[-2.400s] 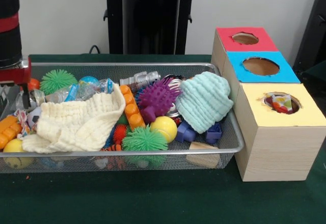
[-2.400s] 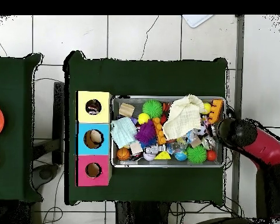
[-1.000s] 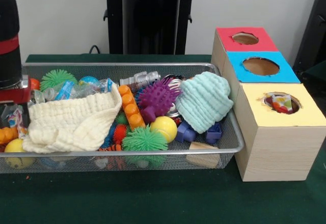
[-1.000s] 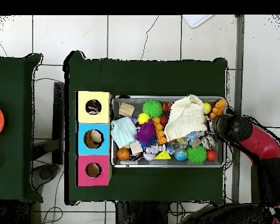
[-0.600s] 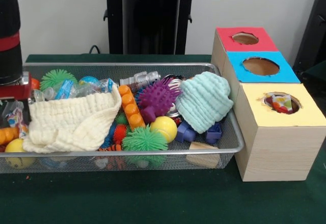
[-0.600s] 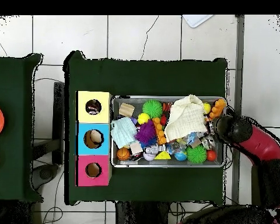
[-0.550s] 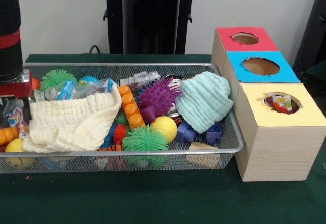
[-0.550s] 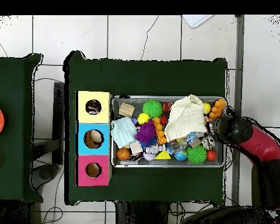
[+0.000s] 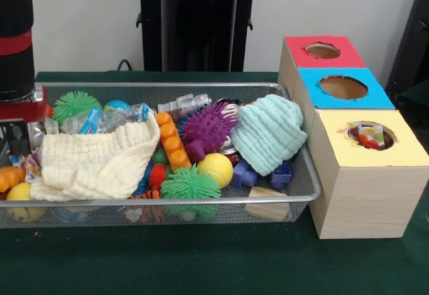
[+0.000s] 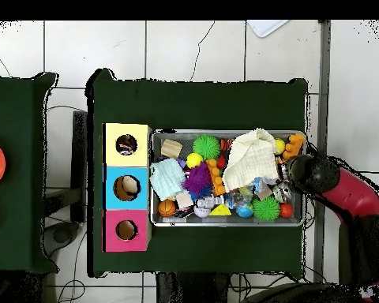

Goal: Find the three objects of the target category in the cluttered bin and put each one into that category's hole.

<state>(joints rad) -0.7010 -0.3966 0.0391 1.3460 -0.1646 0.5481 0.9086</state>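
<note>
From the front, my arm stands upright over the bin's (image 9: pixel 305 174) left end, pincer (image 9: pixel 15 141) down among toys; I cannot tell its state. A dotted cloth (image 9: pixel 370 135) shows inside the hole (image 9: pixel 371 135).

From overhead, my arm reaches over the bin's (image 10: pixel 226 223) right end.

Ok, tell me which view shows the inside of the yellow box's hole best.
The front view. It looks down at a slant into the hole and shows dotted cloth with red, yellow and green spots lying inside. The overhead view shows the same hole only as a small dark round opening, its contents too small to tell.
</note>
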